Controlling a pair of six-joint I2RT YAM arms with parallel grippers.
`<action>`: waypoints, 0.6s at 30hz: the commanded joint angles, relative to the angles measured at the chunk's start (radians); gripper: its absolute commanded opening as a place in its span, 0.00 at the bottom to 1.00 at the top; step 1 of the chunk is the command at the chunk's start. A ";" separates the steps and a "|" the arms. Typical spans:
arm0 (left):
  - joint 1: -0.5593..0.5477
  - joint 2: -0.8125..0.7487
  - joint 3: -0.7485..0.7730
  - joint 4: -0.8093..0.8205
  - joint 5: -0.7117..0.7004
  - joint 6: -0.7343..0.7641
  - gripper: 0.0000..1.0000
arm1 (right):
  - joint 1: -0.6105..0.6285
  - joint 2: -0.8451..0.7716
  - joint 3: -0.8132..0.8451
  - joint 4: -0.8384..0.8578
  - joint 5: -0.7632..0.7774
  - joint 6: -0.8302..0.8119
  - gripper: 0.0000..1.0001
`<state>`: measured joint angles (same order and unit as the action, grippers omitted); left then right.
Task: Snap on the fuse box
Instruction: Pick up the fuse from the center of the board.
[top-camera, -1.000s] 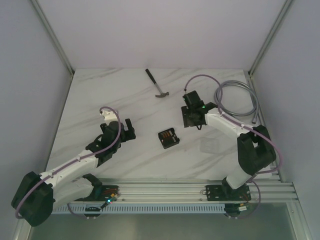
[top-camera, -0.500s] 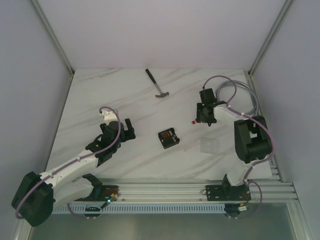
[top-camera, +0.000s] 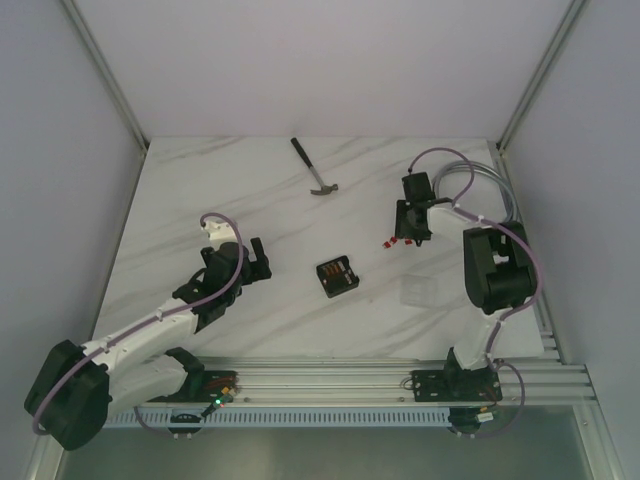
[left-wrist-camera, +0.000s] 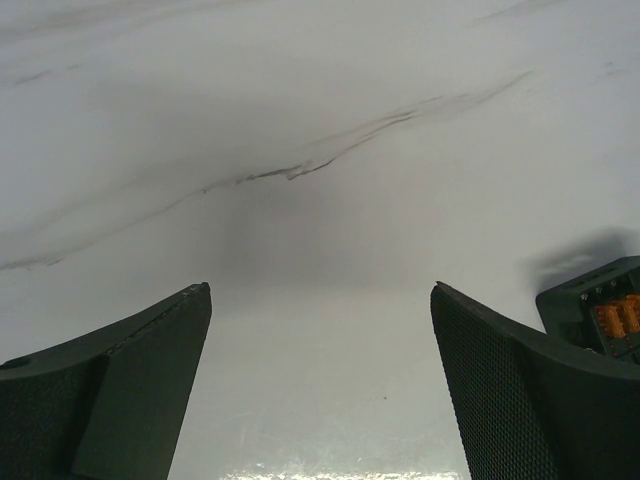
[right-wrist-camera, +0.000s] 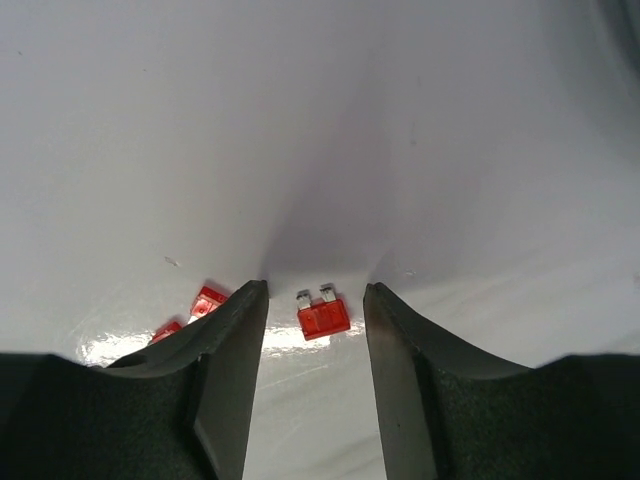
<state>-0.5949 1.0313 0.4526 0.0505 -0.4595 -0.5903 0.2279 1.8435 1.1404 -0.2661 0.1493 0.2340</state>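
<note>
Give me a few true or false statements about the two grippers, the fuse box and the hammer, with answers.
1. The right gripper stands with open jaws either side of a red fuse lying on the table. True.
2. The left gripper holds the fuse box. False: it is open and empty; the box lies on the table, apart.
3. The hammer rests on the fuse box. False: it lies apart, nearer the far edge.
4. The fuse box lies open-topped, orange fuses showing inside. True.

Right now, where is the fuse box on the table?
In the top view, the fuse box lies near the middle of the table, with the open left gripper to its left and the faint clear cover to its right.
</note>
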 joint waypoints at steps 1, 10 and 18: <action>0.006 0.006 0.008 -0.015 0.009 0.001 1.00 | 0.002 0.037 0.015 -0.032 -0.055 -0.022 0.46; 0.007 0.005 0.009 -0.014 0.015 0.001 1.00 | 0.037 0.006 -0.001 -0.127 -0.069 -0.038 0.36; 0.007 -0.005 0.006 -0.014 0.019 0.001 1.00 | 0.060 -0.028 -0.030 -0.143 -0.025 -0.027 0.36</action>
<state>-0.5945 1.0332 0.4526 0.0505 -0.4458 -0.5903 0.2802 1.8278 1.1400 -0.3389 0.1078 0.2047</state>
